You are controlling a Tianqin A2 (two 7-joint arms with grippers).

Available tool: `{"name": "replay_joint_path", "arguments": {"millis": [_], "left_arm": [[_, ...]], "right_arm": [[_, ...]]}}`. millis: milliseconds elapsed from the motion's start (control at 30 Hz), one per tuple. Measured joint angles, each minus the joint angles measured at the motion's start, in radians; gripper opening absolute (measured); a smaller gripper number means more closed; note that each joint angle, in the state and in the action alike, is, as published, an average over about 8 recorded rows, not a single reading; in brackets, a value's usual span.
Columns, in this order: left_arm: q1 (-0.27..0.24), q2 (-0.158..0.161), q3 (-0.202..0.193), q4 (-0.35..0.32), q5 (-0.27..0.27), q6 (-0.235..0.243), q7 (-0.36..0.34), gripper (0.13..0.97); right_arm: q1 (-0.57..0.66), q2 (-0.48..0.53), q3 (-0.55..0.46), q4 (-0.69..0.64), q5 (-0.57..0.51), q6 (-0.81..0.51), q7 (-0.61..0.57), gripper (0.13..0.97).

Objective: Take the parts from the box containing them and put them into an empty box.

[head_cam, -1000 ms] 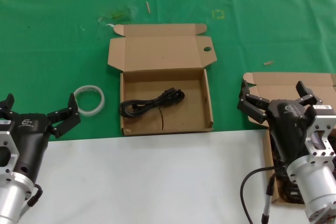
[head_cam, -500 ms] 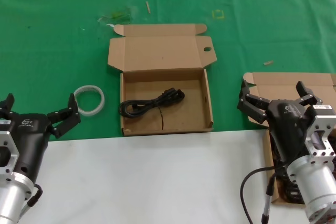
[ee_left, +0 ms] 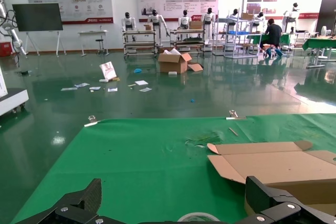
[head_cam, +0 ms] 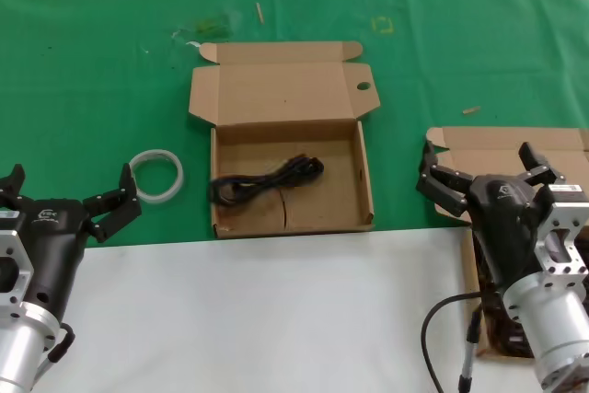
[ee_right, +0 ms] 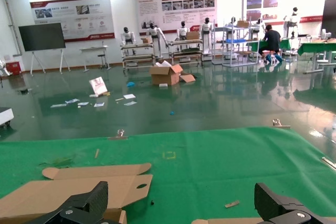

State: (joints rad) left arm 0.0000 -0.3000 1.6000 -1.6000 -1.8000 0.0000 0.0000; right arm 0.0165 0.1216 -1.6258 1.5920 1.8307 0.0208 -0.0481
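The box with the holed lid tab lies open mid-table; its wall surrounds one black power cord. Its lid also shows in the right wrist view and the left wrist view. The other box lies at the right, mostly hidden under my right arm; a dark bundle of cords shows in it beside the wrist. My right gripper hangs open and empty above that box, open too in its wrist view. My left gripper is open and empty at the left.
A white ring of tape lies on the green cloth between my left gripper and the middle box; it shows in the left wrist view. The white table front runs below the cloth. Small scraps lie on the cloth.
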Motion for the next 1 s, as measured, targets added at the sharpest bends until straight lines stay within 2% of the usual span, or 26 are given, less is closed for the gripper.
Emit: {"name": "replay_joint_path", "arguments": {"millis": [1000], "left_arm": [[0.0,0.0,0.0,0.0,0.0,0.0,0.0,0.966]], "right_arm": [[0.0,0.0,0.0,0.0,0.0,0.0,0.0,0.966]]}}
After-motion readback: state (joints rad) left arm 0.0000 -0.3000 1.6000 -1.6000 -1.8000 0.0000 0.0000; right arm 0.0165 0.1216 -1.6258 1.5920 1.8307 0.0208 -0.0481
